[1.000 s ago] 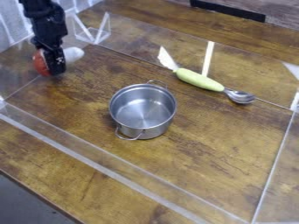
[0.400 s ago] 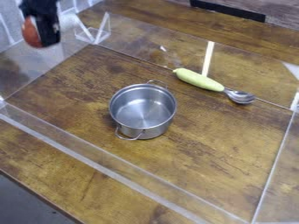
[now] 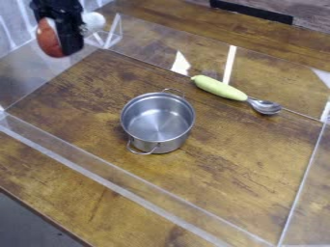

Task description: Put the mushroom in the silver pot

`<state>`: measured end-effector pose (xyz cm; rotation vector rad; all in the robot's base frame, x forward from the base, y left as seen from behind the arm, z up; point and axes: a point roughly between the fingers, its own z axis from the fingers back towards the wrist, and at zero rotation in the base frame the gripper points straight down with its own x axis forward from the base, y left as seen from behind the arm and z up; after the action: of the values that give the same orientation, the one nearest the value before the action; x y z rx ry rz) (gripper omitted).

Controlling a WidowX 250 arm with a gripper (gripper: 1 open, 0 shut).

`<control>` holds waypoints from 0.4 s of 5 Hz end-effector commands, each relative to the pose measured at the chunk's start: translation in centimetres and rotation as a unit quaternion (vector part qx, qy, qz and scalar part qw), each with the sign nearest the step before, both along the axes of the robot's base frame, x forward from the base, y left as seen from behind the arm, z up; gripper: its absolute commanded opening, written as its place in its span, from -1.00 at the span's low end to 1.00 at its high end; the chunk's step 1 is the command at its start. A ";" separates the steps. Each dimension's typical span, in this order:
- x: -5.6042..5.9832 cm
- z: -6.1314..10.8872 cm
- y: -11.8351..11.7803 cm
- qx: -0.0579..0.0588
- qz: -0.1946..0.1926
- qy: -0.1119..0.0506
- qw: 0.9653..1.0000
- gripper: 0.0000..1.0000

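Note:
The mushroom (image 3: 50, 39), with its red-brown cap facing left, hangs well above the table at the far left, and my black gripper (image 3: 61, 37) is shut on it. Its white stem points right behind the fingers. The silver pot (image 3: 157, 122) stands empty and upright near the table's middle, below and to the right of the gripper, with a small loop handle at its front rim.
A metal spoon with a yellow-green handle lies at the back right. Clear acrylic walls (image 3: 154, 198) border the wooden table (image 3: 245, 164), with upright clear panels at the back left and a thin post (image 3: 230, 65) behind the spoon.
The gripper has lifted the mushroom off the table at the left and carried it up, then slightly right toward the pot.

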<state>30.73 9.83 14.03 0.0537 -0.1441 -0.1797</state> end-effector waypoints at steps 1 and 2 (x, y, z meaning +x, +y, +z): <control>0.0 1.5 -4.4 -0.012 -0.003 -0.038 0.999 -1.00; 0.2 -0.7 -8.2 -0.037 -0.021 -0.031 0.999 -1.00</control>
<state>30.52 1.57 12.06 -0.0270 -0.1672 -0.2177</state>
